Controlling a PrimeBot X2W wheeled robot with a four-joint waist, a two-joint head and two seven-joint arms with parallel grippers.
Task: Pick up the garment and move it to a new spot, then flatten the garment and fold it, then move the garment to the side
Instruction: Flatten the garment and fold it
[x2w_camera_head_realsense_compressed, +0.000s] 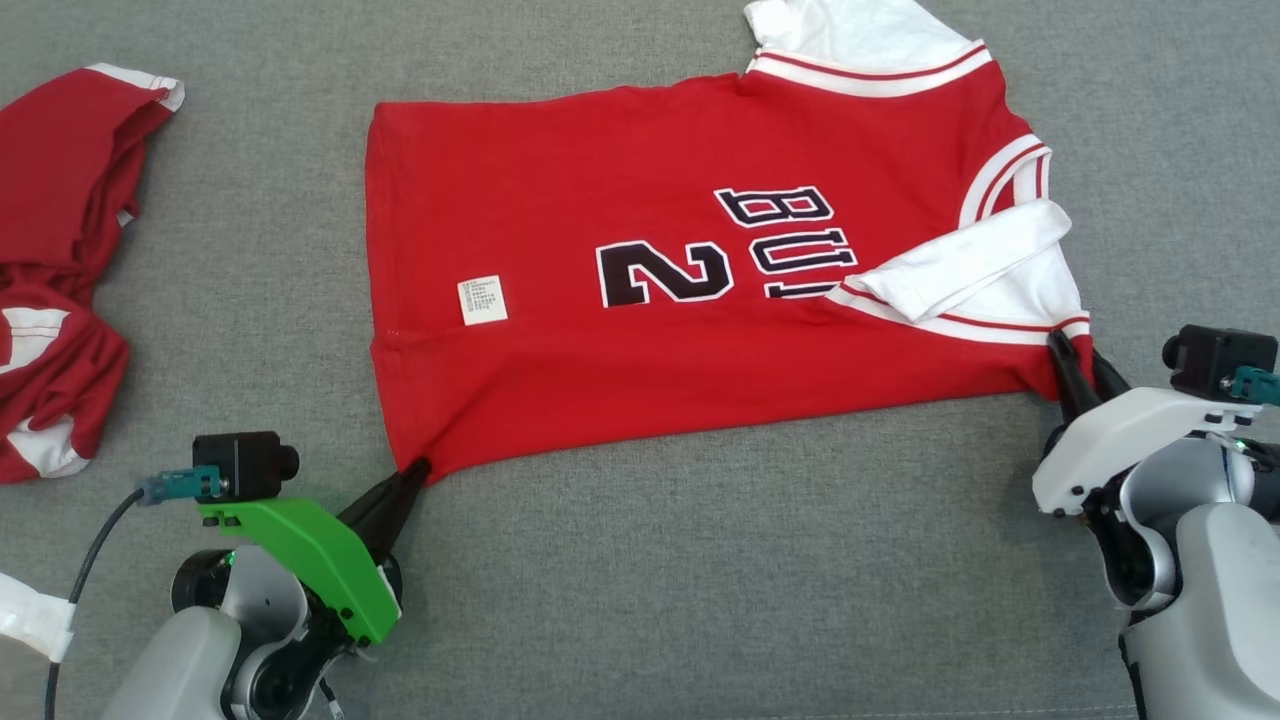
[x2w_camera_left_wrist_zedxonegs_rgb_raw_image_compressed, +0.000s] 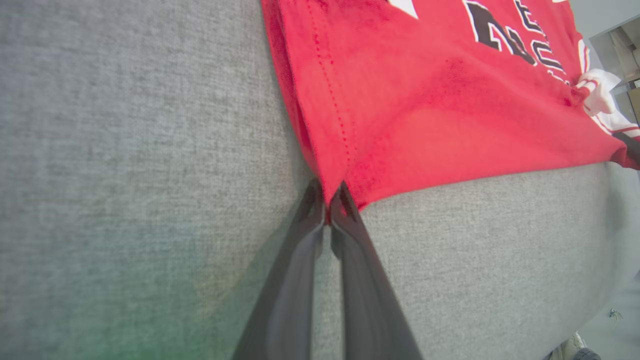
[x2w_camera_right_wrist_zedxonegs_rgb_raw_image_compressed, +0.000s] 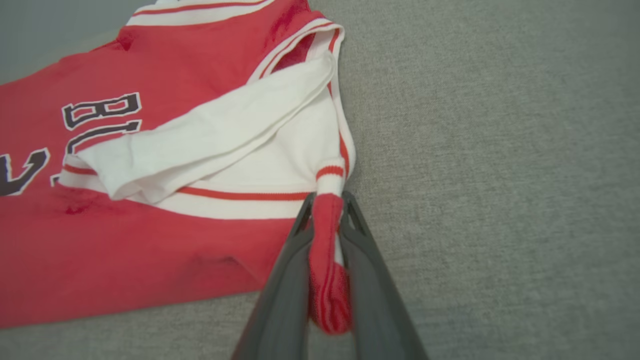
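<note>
Garment (x2w_camera_head_realsense_compressed: 560, 380), a red jersey, is pinched at its two near corners. The left gripper (x2w_camera_left_wrist_zedxonegs_rgb_raw_image_compressed: 327, 202) is clenched on the very tip of the hem corner, with only a sliver of fabric between its fingers. The right gripper (x2w_camera_right_wrist_zedxonegs_rgb_raw_image_compressed: 327, 215) is clamped on a bunched roll of red-and-white trim at the armhole end. Between them the near edge runs fairly taut, and the rest lies spread, number side up, on the grey cloth surface (x2w_camera_head_realsense_compressed: 700, 590). A white sleeve (x2w_camera_head_realsense_compressed: 970, 265) is flopped over the chest at the right end, and a care label (x2w_camera_head_realsense_compressed: 482, 300) shows near the hem. A second red garment (x2w_camera_head_realsense_compressed: 60, 270) sits crumpled well apart at the far left. The likeliest failure is on the left: so shallow a bite could slip free once the arms lift or pull, dropping that corner. On the right, the rolled trim may twist the edge, and the flopped sleeve could be trapped as a crease inside any fold.
</note>
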